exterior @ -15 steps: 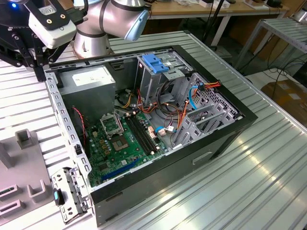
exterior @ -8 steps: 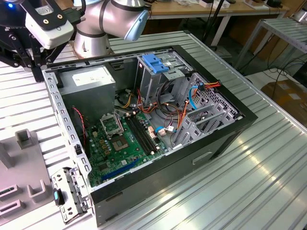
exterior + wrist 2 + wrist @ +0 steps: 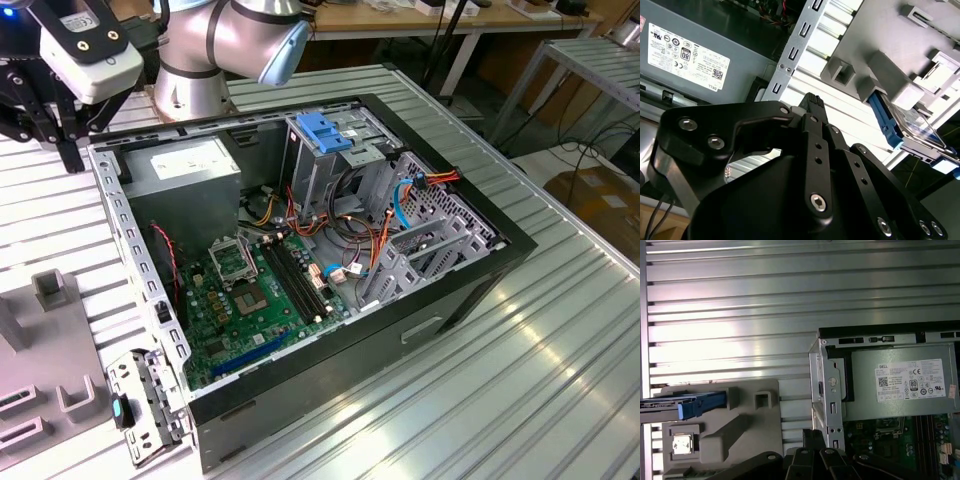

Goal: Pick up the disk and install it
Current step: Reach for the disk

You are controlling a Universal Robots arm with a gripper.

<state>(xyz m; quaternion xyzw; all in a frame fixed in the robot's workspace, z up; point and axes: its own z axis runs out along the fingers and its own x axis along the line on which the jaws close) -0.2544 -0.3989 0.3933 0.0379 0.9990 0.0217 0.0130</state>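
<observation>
Hovering above the ribbed silver aluminium table (image 3: 520, 380) at the exterior view's left, the black linkage gripper (image 3: 68, 155) on the grey robot arm (image 3: 215, 40) sits just outside a corner of the open black computer tower case (image 3: 350, 375), near the grey boxy power supply (image 3: 185, 170) with its white label. The pincer is clenched with nothing in it (in the second wrist view both linkages meet at one ribbed tip). The disk (image 3: 902, 125), a flat dark grey rectangular hard drive in bright blue plastic rails, stands on edge in a slot of the pale grey plastic fixture plate (image 3: 875, 35) lying on the table beside the case; it is apart from the gripper and untouched. The first wrist view has it edge-on, a thin blue strip across the fixture. Inside the case a green motherboard (image 3: 250, 300) lies flat on the floor, a light-blue plastic latch plate (image 3: 325, 130) tops a tall silver metal cage (image 3: 310, 180), and orange and blue cables (image 3: 440, 178) bunch beside the cage. The disk is not installed.
</observation>
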